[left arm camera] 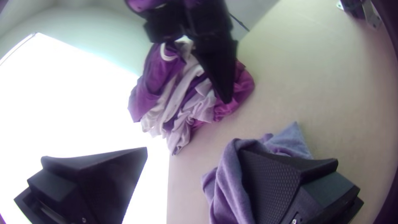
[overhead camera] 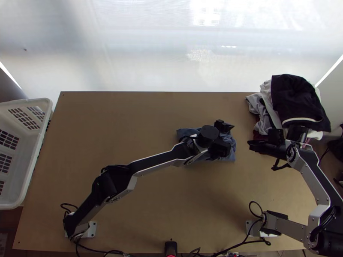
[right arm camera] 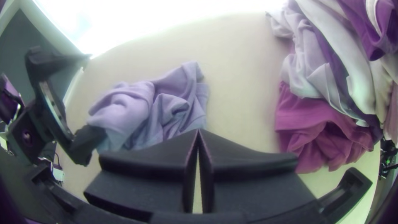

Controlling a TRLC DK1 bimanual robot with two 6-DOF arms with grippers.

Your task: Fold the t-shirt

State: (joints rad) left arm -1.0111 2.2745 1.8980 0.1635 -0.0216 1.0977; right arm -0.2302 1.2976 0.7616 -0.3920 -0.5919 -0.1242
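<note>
Table [overhead camera: 128, 120] of light wood, with the bunched blue-grey t-shirt [overhead camera: 183, 133] right of its middle. Left gripper [overhead camera: 229, 136]: fingers spread wide, one against the cloth. Right gripper [overhead camera: 251, 145]: fingertips together, beside a heap of clothes [overhead camera: 296, 98] at the far right corner. White slotted basket [overhead camera: 25, 139], left edge. Bright pale surface [overhead camera: 150, 55], beyond the far edge. Black cables [overhead camera: 240, 243], near edge.

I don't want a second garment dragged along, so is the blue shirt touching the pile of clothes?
Apart. The right wrist view shows bare table between the bunched blue shirt and the pile of clothes.
</note>
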